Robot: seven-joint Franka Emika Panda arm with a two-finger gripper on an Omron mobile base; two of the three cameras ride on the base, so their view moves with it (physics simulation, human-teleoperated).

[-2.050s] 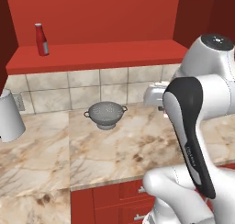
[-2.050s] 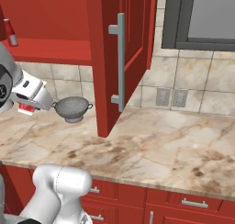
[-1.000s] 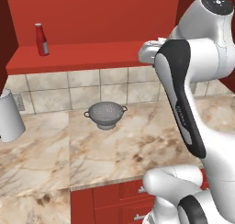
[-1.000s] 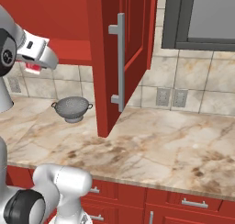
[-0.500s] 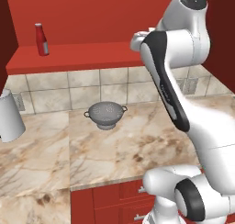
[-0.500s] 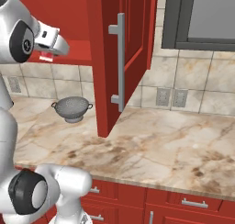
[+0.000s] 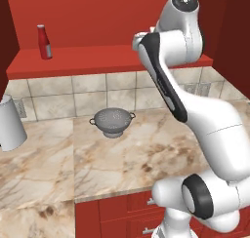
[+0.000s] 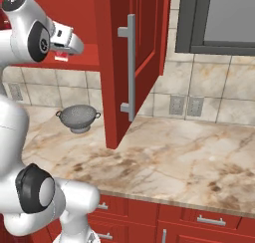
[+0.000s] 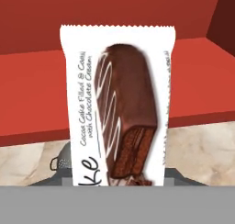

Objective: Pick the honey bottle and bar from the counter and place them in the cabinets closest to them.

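The cabinets (image 7: 112, 61) span the wall above the counter — deep red, with a flat red shelf open to the front. In the right base view one darker red door (image 8: 134, 62) stands swung out, its long silver handle facing the camera. Below runs the counter (image 7: 122, 159), beige marble-look stone with brown veining, backed by pale tile.

The white arm (image 7: 195, 110) rises from the lower right of the left base view and bends up and over, its hand raised to the level of the shelf's front edge. At the counter's far left stands a pale kettle (image 7: 10, 122), partly cut off by the frame. A grey colander (image 7: 113, 122) sits on the counter near the tiled wall, well below the raised hand. A tall slim red bottle (image 7: 44, 42) stands upright on the shelf towards its left end.

The gripper (image 8: 64, 52) is closed on the bar (image 9: 119, 108) — a white wrapper printed with a picture of a chocolate bar. In the hand view the bar stands upright in front of the camera, with the red shelf behind it and the colander's rim below it. In the right base view it appears as a small white and red patch under the hand, just in front of the shelf.
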